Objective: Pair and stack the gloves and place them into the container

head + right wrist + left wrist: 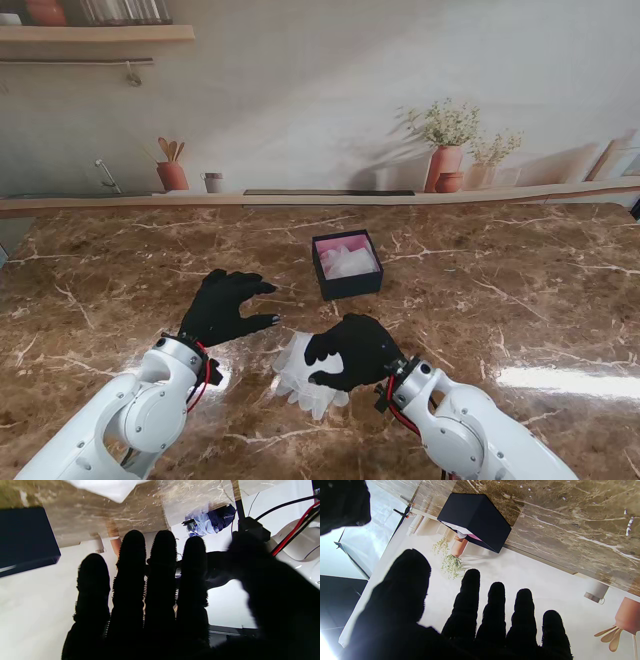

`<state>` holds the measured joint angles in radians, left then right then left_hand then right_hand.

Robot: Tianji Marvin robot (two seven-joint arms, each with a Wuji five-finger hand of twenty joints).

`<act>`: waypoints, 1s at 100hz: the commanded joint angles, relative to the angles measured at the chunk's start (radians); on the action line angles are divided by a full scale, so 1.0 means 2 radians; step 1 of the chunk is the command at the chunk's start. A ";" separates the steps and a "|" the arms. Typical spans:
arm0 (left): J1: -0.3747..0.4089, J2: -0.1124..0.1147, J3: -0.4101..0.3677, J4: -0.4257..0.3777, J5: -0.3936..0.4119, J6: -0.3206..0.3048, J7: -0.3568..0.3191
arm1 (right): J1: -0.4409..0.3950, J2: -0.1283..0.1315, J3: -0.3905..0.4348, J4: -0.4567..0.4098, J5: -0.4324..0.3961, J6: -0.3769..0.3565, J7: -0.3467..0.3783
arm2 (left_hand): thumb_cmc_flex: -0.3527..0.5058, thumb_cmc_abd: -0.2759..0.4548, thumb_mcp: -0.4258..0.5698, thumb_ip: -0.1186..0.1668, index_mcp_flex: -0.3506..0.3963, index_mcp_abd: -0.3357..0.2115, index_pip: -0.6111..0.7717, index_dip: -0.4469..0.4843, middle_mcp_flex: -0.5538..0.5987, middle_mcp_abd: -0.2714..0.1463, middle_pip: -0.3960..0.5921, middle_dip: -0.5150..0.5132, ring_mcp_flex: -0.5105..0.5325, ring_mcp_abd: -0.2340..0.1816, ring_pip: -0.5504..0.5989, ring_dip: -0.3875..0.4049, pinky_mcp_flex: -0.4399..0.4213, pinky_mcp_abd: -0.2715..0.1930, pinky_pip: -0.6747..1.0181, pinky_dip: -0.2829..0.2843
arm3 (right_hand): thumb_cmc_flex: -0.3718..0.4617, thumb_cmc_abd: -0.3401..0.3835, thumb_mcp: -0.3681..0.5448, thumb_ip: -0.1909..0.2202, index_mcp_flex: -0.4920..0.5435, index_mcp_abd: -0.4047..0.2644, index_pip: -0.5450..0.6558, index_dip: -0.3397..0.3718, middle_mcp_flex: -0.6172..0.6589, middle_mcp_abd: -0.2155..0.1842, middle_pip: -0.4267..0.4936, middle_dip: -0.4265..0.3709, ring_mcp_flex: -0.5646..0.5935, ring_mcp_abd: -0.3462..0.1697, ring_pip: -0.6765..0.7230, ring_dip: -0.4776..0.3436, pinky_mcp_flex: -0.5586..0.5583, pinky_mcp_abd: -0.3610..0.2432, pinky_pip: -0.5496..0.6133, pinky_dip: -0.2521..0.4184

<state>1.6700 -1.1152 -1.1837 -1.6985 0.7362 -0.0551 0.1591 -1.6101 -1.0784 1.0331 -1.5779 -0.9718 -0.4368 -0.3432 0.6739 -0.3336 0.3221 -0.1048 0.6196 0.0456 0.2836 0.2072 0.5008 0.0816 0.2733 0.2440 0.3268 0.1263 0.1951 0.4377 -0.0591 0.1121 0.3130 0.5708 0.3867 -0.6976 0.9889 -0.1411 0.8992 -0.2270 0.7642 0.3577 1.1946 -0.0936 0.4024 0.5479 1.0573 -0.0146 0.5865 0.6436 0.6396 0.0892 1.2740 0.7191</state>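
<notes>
Your right hand point(352, 350) is held above the gloves point(305, 378), fingers curled and part open; whether it has any hold you cannot tell. Your left hand point(228, 305) hovers just beside them, fingers spread, empty. The box point(347, 265) sits beyond both hands, something pale already inside. Expect the gloves to be light, limp and slippery; pinch the stack through its middle. The palm hides part of them.
</notes>
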 commanded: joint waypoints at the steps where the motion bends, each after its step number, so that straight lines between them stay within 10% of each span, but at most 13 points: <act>1: 0.005 0.000 -0.002 -0.005 0.002 -0.004 0.004 | 0.018 0.001 0.001 -0.008 -0.017 0.009 0.018 | 0.010 0.018 -0.021 0.017 0.008 -0.009 -0.002 0.006 -0.007 -0.008 -0.011 -0.007 -0.018 -0.020 -0.018 -0.007 -0.006 -0.004 -0.016 0.008 | 0.049 -0.040 0.085 -0.040 -0.032 -0.017 0.052 -0.042 0.001 -0.011 -0.004 0.027 0.004 -0.015 -0.007 -0.009 -0.009 0.006 -0.028 -0.016; 22: 0.014 -0.001 -0.010 -0.016 0.006 -0.011 0.012 | 0.104 0.011 -0.050 0.032 -0.056 0.016 0.040 | 0.011 0.018 -0.024 0.018 0.007 -0.008 -0.003 0.006 -0.008 -0.008 -0.012 -0.007 -0.018 -0.020 -0.018 -0.008 -0.006 -0.003 -0.015 0.010 | 0.128 -0.065 0.159 -0.036 -0.025 -0.002 -0.141 0.076 -0.070 -0.030 -0.053 0.005 -0.035 -0.033 -0.106 -0.024 -0.025 -0.013 -0.113 -0.049; 28: 0.017 -0.001 -0.013 -0.018 0.008 -0.012 0.013 | 0.133 0.011 -0.079 0.054 -0.058 0.020 0.039 | 0.011 0.018 -0.024 0.018 0.007 -0.007 -0.004 0.005 -0.007 -0.008 -0.012 -0.007 -0.018 -0.020 -0.019 -0.008 -0.006 -0.003 -0.015 0.010 | 0.124 -0.057 0.164 0.011 -0.049 0.003 -0.169 0.072 -0.109 -0.029 -0.063 -0.052 -0.060 -0.041 -0.137 -0.078 -0.031 -0.018 -0.135 -0.060; 73: 0.026 -0.001 -0.024 -0.024 0.008 -0.019 0.013 | 0.290 0.010 -0.279 0.167 -0.040 0.059 0.085 | 0.013 0.021 -0.028 0.018 0.009 -0.007 -0.005 0.006 -0.007 -0.008 -0.013 -0.007 -0.017 -0.020 -0.020 -0.009 -0.007 -0.002 -0.018 0.009 | 0.076 -0.066 0.073 -0.002 -0.290 0.088 -0.348 0.002 -0.405 0.027 -0.132 -0.178 -0.275 0.004 -0.222 -0.183 -0.144 -0.004 -0.241 -0.057; 86: 0.028 0.000 -0.024 -0.026 0.005 -0.018 0.010 | 0.312 0.006 -0.315 0.186 -0.032 0.075 0.082 | 0.013 0.024 -0.030 0.018 0.009 -0.007 -0.005 0.006 -0.008 -0.007 -0.014 -0.007 -0.018 -0.020 -0.020 -0.009 -0.008 -0.002 -0.020 0.008 | 0.058 -0.074 0.063 -0.007 -0.315 0.133 -0.364 0.025 -0.394 0.031 -0.092 -0.171 -0.243 0.002 -0.185 -0.158 -0.130 -0.011 -0.219 -0.034; 100: 0.029 0.000 -0.024 -0.028 0.004 -0.017 0.007 | 0.315 0.006 -0.327 0.192 -0.033 0.083 0.081 | 0.015 0.027 -0.032 0.018 0.009 -0.007 -0.005 0.006 -0.008 -0.006 -0.014 -0.007 -0.018 -0.020 -0.020 -0.009 -0.008 -0.001 -0.022 0.008 | 0.044 -0.101 0.069 -0.014 -0.273 0.122 -0.340 0.040 -0.254 -0.032 0.027 -0.053 -0.187 -0.012 -0.139 -0.103 -0.114 -0.015 -0.203 -0.019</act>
<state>1.7207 -1.1158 -1.2329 -1.7495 0.7469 -0.0904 0.1782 -0.9761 -1.0650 0.3855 -1.2052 -1.0342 -0.2752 -0.1874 0.6765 -0.3234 0.2841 -0.0952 0.6197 0.0456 0.2836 0.2072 0.5008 0.0816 0.2732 0.2437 0.3268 0.1262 0.1839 0.4333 -0.0591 0.1121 0.3084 0.5791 0.5212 -0.8431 1.1189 -0.1532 0.3232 0.0248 0.0623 0.4263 0.6068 -0.1058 0.3713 0.3407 0.6376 -0.0195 0.2822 0.3889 0.4019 0.0691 0.8440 0.6533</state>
